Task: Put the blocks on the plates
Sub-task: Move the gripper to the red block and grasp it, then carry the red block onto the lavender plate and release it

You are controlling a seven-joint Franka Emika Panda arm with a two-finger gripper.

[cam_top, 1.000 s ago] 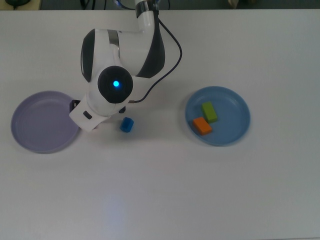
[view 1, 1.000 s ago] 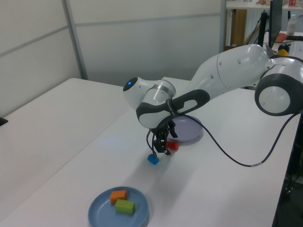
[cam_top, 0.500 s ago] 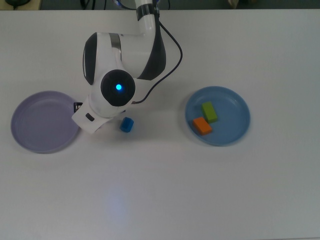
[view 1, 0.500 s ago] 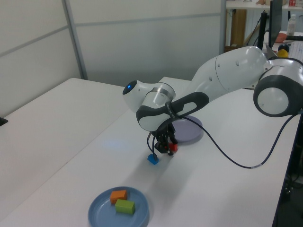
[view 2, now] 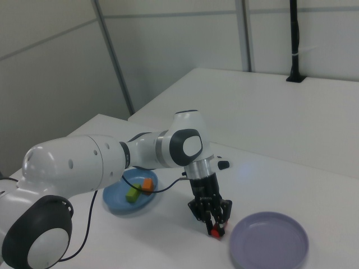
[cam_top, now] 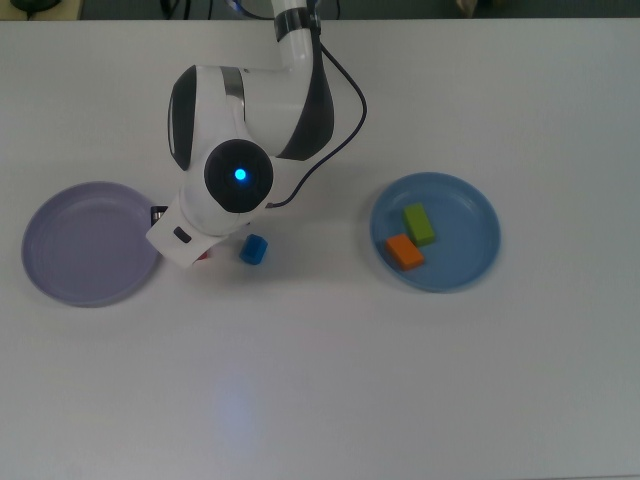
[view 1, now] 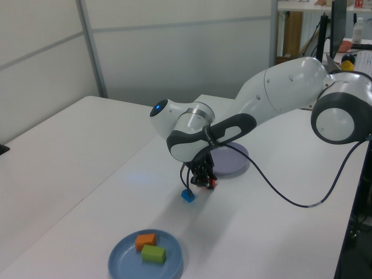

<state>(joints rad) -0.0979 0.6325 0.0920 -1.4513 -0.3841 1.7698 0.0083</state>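
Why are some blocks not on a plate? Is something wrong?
Nothing looks broken or spilled. The blue block sits on the table, and the end effector is down at the red block beside the purple plate. The green block and orange block lie on the blue plate.

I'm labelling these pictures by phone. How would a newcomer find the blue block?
Start at the white table and find the gap between the purple plate and the blue plate. The blue block lies there on bare tabletop beside the robot's gripper, the only block on no plate and ungripped.
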